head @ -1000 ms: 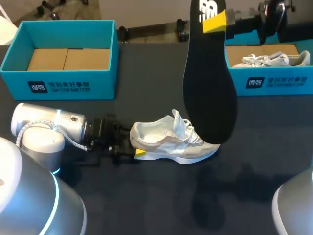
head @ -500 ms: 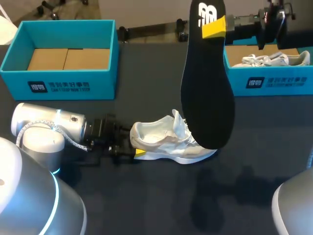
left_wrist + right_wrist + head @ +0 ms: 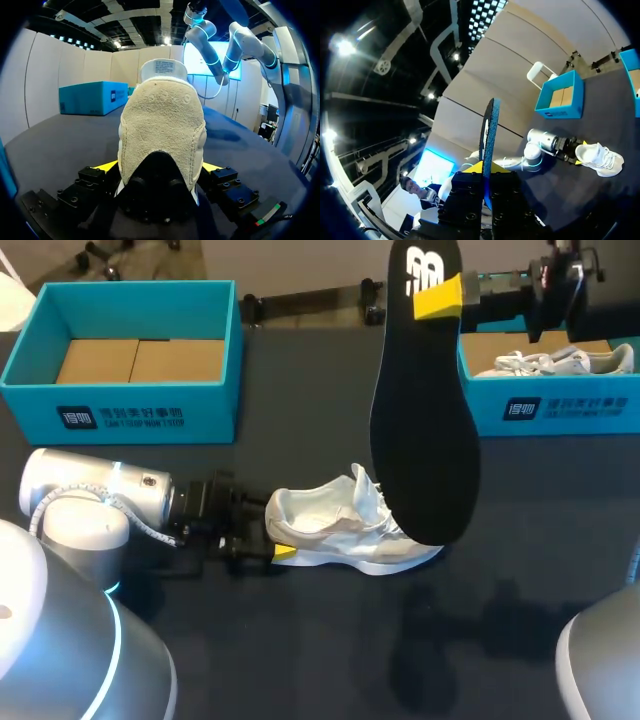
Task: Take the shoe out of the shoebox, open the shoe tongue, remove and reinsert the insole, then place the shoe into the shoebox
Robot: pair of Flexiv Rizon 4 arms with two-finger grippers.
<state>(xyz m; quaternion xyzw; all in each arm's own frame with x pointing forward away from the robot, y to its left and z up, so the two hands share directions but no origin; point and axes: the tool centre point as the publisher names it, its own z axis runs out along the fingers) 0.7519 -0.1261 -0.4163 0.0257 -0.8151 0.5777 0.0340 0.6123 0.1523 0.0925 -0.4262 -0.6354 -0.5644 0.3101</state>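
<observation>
- Gripping the shoe [image 3: 350, 530] by its heel, your left claw [image 3: 272, 542] is closed on it; the shoe stands on the bench [image 3: 300, 640].
- Your right claw [image 3: 440, 295] pinches the black insole [image 3: 425, 430], holding it in the air above the bench.

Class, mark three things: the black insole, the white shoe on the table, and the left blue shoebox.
black insole [image 3: 425, 420]: head view, middle of its dark face.
white shoe [image 3: 335, 530]: head view, its side panel.
left blue shoebox [image 3: 212, 415]: head view, front wall.

Head camera overlooks table [image 3: 330, 640]; wrists (fisheye) share shoe [image 3: 340, 530].
</observation>
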